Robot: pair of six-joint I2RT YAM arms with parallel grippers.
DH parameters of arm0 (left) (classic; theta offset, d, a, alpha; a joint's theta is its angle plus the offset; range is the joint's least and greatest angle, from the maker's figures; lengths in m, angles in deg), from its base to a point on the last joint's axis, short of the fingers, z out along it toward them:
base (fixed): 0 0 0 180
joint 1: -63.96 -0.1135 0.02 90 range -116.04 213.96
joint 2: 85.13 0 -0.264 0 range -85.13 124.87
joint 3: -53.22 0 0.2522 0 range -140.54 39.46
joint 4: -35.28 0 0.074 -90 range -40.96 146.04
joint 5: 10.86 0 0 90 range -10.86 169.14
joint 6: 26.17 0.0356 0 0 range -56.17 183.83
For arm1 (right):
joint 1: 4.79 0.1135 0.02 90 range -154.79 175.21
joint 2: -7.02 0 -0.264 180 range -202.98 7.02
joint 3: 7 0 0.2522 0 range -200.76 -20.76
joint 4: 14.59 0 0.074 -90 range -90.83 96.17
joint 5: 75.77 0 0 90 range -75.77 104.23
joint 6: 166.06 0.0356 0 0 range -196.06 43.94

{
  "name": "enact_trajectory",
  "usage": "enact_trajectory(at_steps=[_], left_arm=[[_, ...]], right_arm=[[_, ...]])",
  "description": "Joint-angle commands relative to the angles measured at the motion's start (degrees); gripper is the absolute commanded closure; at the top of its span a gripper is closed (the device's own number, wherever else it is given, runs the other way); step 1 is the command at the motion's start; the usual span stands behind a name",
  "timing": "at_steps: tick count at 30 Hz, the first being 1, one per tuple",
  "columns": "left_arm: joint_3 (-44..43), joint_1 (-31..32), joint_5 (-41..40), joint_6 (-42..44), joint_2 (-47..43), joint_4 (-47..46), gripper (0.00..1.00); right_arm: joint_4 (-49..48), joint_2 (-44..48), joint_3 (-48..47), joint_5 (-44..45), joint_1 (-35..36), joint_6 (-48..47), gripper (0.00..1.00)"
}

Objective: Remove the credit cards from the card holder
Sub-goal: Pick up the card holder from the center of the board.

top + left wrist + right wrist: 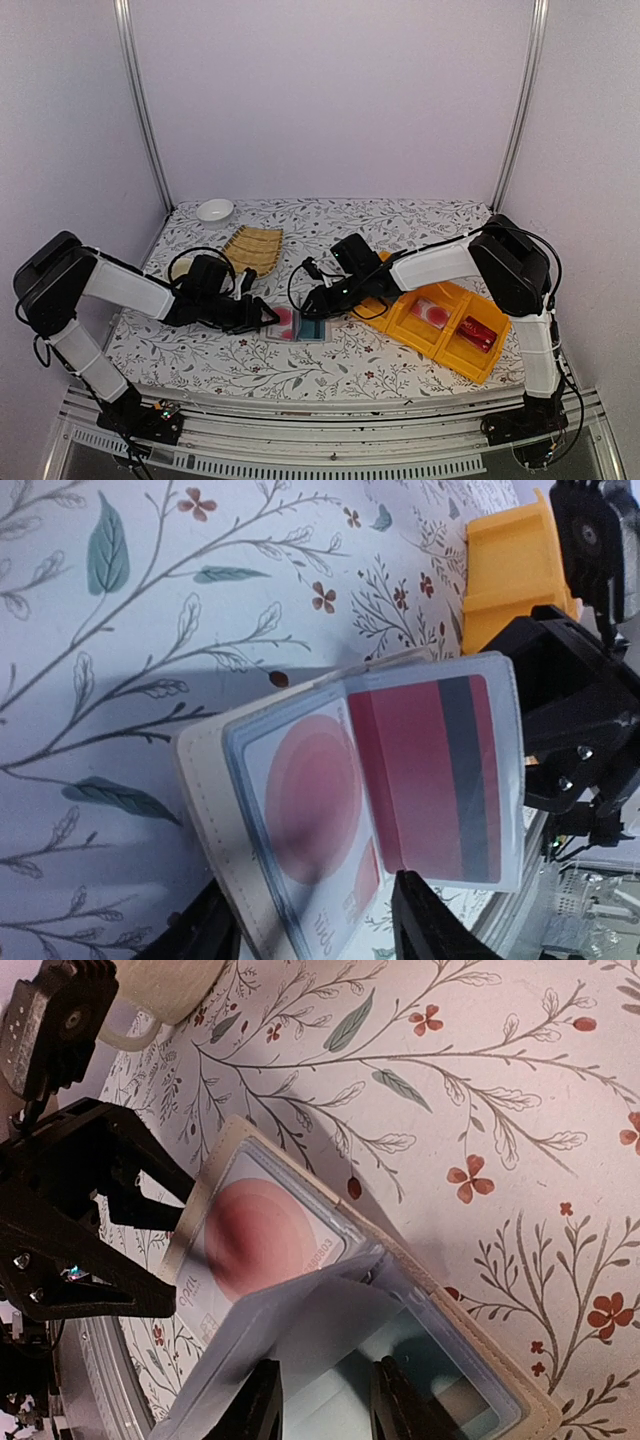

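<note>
The beige card holder (pixel 297 326) lies open on the flowered table, and its stitched edge shows in the left wrist view (pixel 205 800). The whitish-pink card with the red circle (pixel 305 800) (pixel 255 1235) sits in one clear pocket. The teal card (pixel 440 1380) sits in the other half. A clear middle flap (pixel 430 770) holding a red card with a dark stripe stands raised. My left gripper (pixel 268 315) (pixel 310 895) has its jaws apart at the holder's outer end. My right gripper (pixel 312 305) (pixel 325 1380) has its jaws apart over the teal half, against the raised flap (pixel 300 1330).
A yellow compartment tray (pixel 445 320) with red items stands right of the holder, close behind my right gripper; it also shows in the left wrist view (pixel 510 570). A bamboo mat (pixel 252 247) and a white bowl (pixel 214 210) lie at the back left. A pale cup (pixel 165 985) stands near my left arm.
</note>
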Motion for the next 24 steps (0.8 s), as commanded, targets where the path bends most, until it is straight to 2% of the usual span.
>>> enact_trajectory(at_steps=[1,6,9,11,15,20,22,24], left_arm=[[3.42,-0.29,4.76,-1.35,-4.07,-9.46,0.50],[3.93,0.90,8.49,-2.84,-0.61,-15.60,0.50],[2.79,1.81,8.31,-3.35,1.66,-17.00,0.58],[0.96,2.07,6.79,-2.03,3.19,-14.08,0.68],[-1.34,2.15,5.37,0.13,4.74,-9.31,1.00],[-0.10,2.40,2.91,0.88,-0.94,-7.76,1.00],[-2.05,4.09,-2.58,4.24,-4.85,-1.23,1.00],[-5.99,7.58,-10.97,9.71,-8.88,9.58,1.00]], right_arm=[[-0.43,0.75,0.92,-0.69,-0.41,-0.27,0.68],[-1.03,0.64,1.00,-1.86,-0.45,0.28,0.69],[-1.28,1.01,1.79,-1.90,-0.48,0.40,0.69],[-1.40,1.31,2.10,-1.98,-0.46,0.54,0.69],[-1.34,2.66,2.20,-1.99,-0.45,0.32,0.69],[1.69,9.40,2.78,1.36,-1.13,-1.34,0.67],[3.24,14.59,4.09,4.61,-2.00,-2.09,0.66],[3.96,20.41,5.76,8.26,-2.74,-2.83,0.64]])
